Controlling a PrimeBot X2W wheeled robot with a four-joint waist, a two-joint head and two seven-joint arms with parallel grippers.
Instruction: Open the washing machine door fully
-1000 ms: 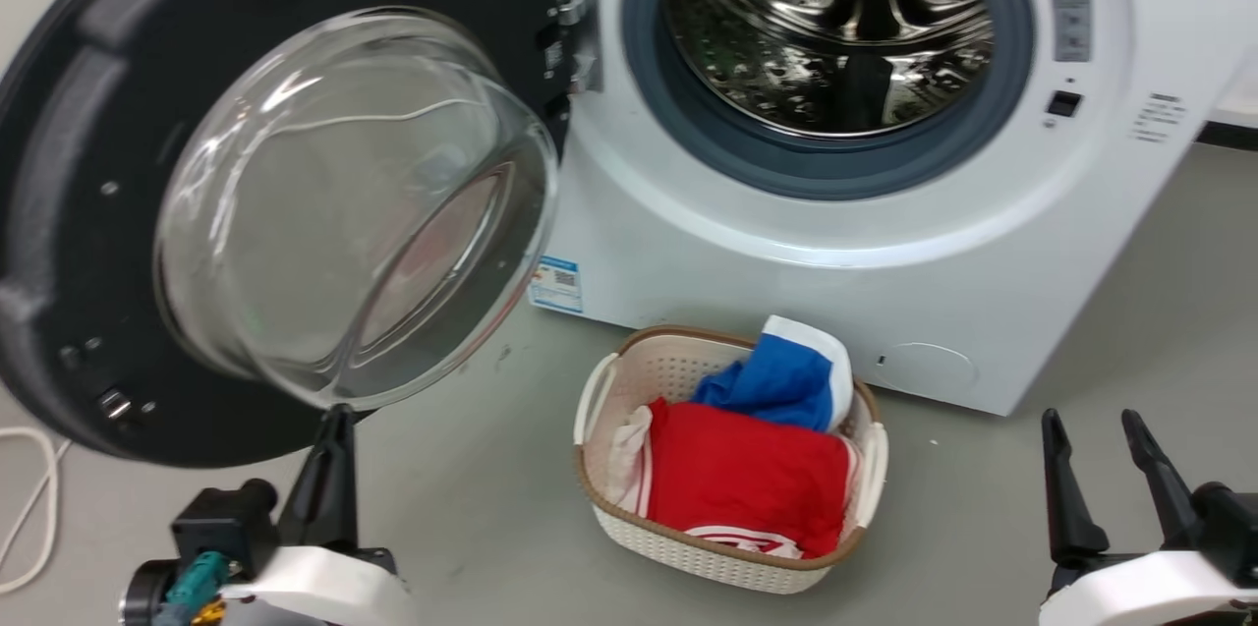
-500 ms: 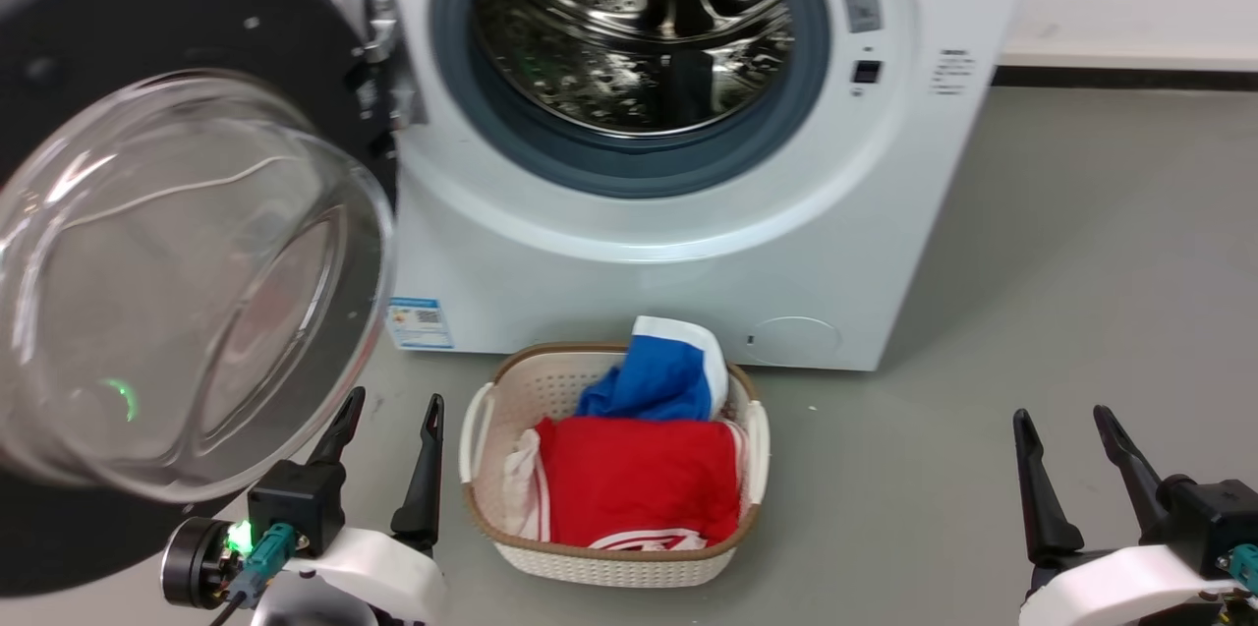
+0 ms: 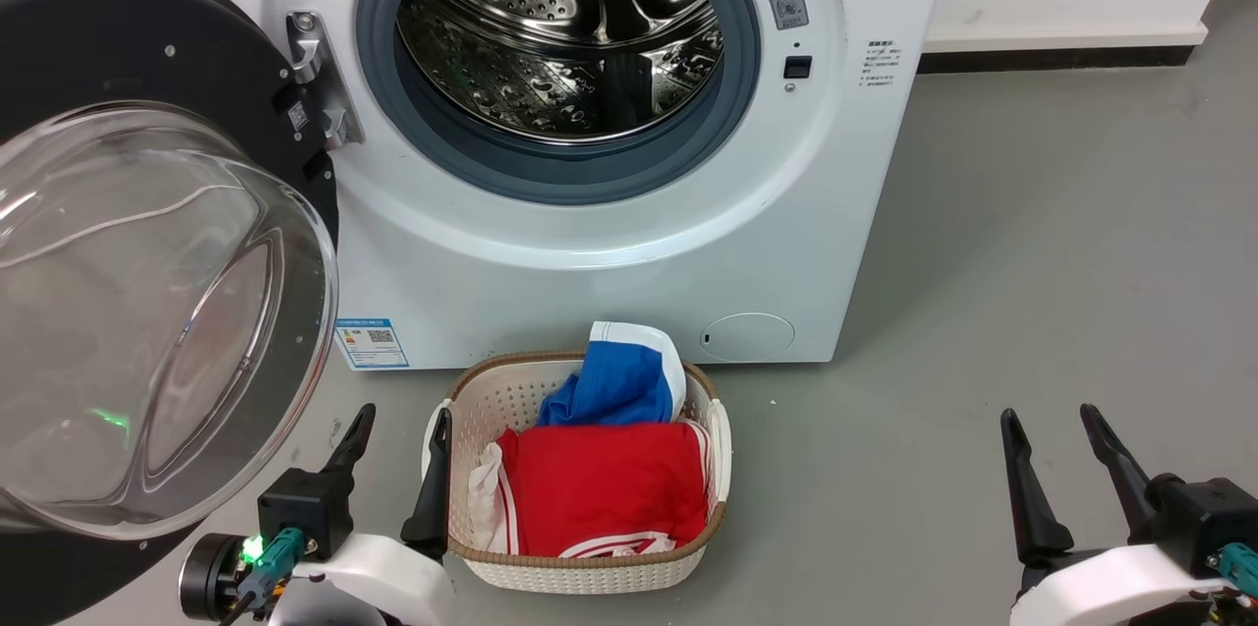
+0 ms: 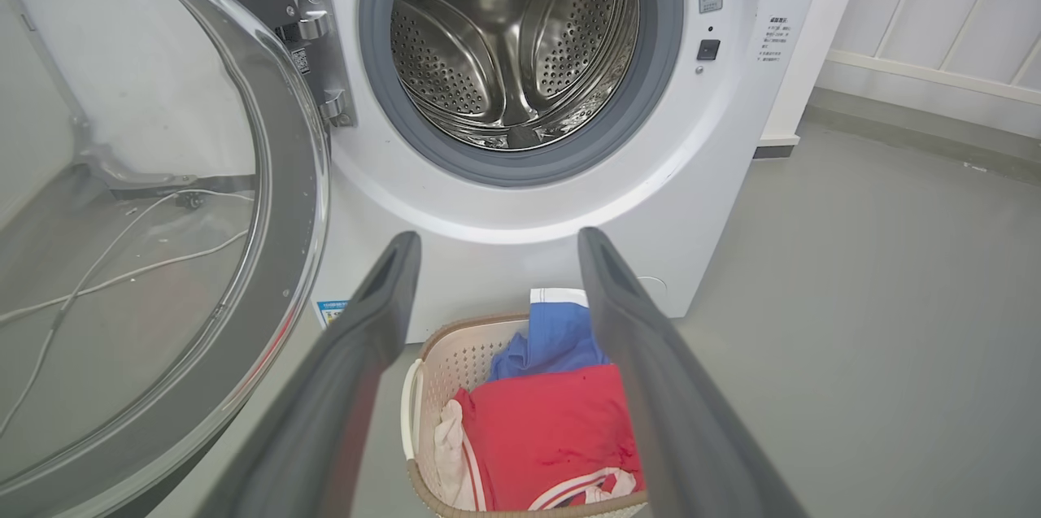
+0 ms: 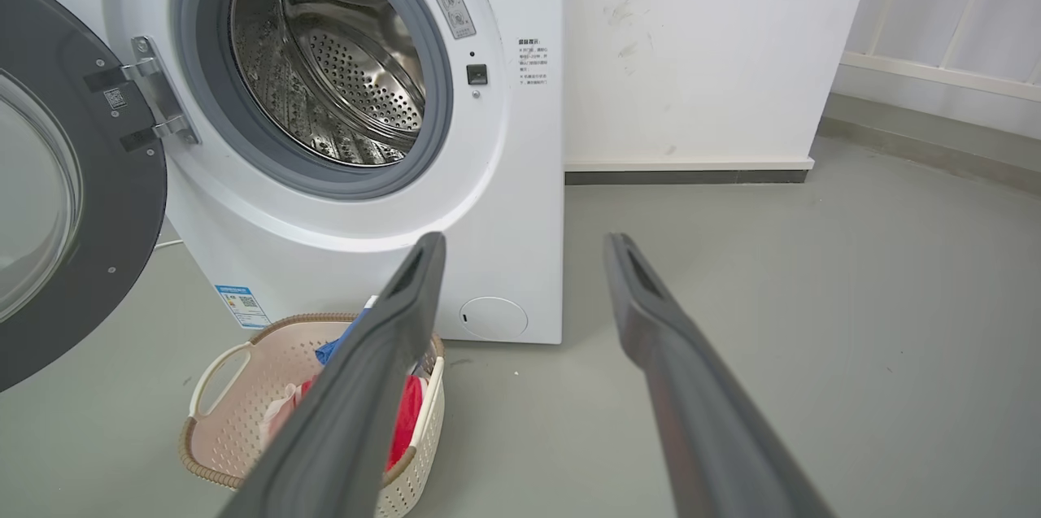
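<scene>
The washing machine door (image 3: pixel 147 312) is black with a bulging clear glass bowl. It stands swung wide to the left of the white washing machine (image 3: pixel 590 253), hinged beside the steel drum (image 3: pixel 560 27). My left gripper (image 3: pixel 401 425) is open and empty, low between the door's lower rim and the basket, touching neither. In the left wrist view the left gripper (image 4: pixel 498 241) points at the machine's front, with the door (image 4: pixel 163 217) at the left. My right gripper (image 3: pixel 1050 418) is open over bare floor at the lower right. The right wrist view shows the right gripper (image 5: pixel 527 245) and the door (image 5: pixel 114 209).
A white woven-look laundry basket (image 3: pixel 580 572) holding a red garment (image 3: pixel 600 488) and a blue one (image 3: pixel 614 380) sits on the floor in front of the machine. Grey floor (image 3: pixel 1032 262) spreads to the right. A white wall with dark skirting (image 3: pixel 1061 51) runs behind it.
The head camera has turned, shifting the whole view. My left gripper has come away from the door's lower rim and now shows both fingers beside the basket. The right gripper stays open.
</scene>
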